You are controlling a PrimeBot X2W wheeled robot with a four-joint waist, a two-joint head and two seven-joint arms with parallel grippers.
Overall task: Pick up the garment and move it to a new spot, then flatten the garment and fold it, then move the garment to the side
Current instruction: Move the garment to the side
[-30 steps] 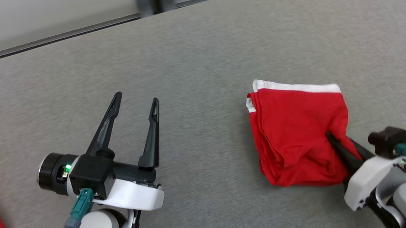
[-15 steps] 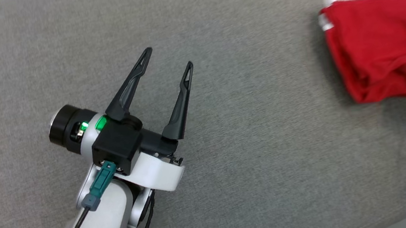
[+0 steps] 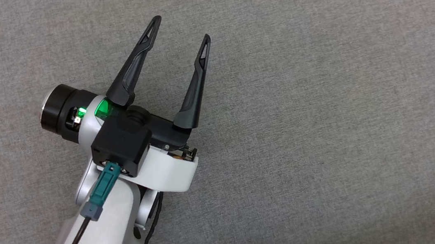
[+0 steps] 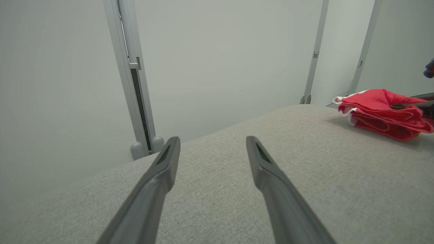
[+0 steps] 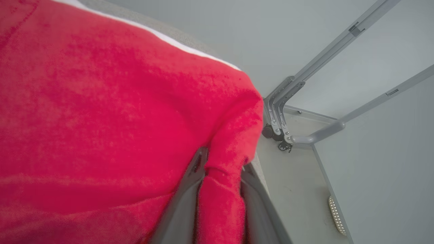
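Grips a fold of the red garment (image 5: 101, 118) in the right hand (image 5: 223, 161), at the surface (image 3: 326, 125) edge. Holds the left hand (image 3: 181, 29) released, fingers spread, well apart from it.

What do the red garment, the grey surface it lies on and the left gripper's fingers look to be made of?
Red garment: soft knit cloth, matte with a slightly fuzzy nap and a white trim; perhaps cotton-like.
Grey surface: woven upholstery fabric, matte, with a flecked weave.
Left gripper fingers: dark moulded plastic by the look, smooth with a dull sheen.
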